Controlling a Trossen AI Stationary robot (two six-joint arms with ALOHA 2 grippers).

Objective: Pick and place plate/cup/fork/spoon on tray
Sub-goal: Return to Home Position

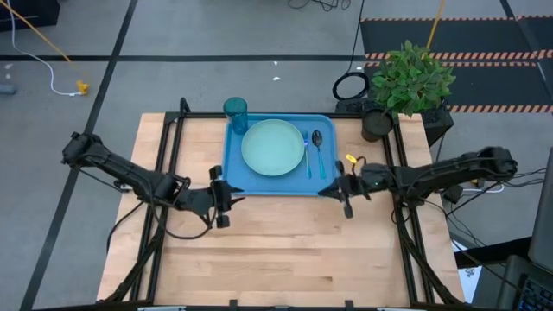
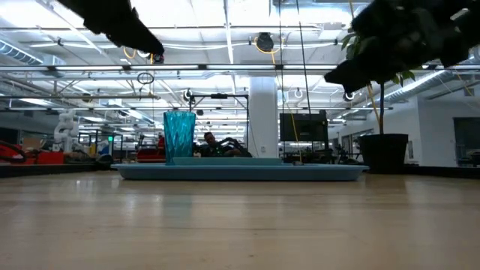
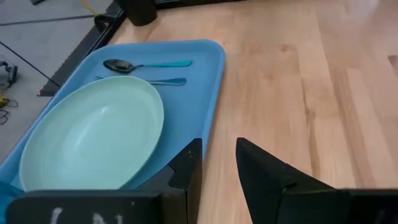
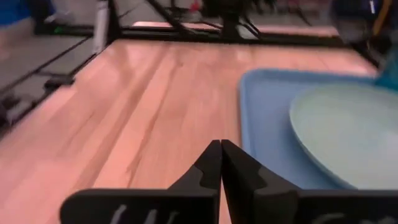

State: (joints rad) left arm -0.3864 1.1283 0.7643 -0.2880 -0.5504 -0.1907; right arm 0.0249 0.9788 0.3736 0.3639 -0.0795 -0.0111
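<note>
Lying parallel, fork (image 1: 307,156) and spoon (image 1: 319,149) span the tray (image 1: 239,173) front-to-back.

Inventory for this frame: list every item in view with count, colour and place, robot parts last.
tray: 1, bright blue, far middle of the table.
plate: 1, pale mint green, centre of the tray.
cup: 1, teal, upright in the tray's far left corner.
fork: 1, blue, on the tray right of the plate.
spoon: 1, light blue handle and dark bowl, right of the fork.
plant: 1, green in a dark pot, at the table's far right corner.
table: 1, light wood.
left gripper: dark, slightly open, near the tray's near left corner.
right gripper: dark, shut, near the tray's near right corner.
</note>
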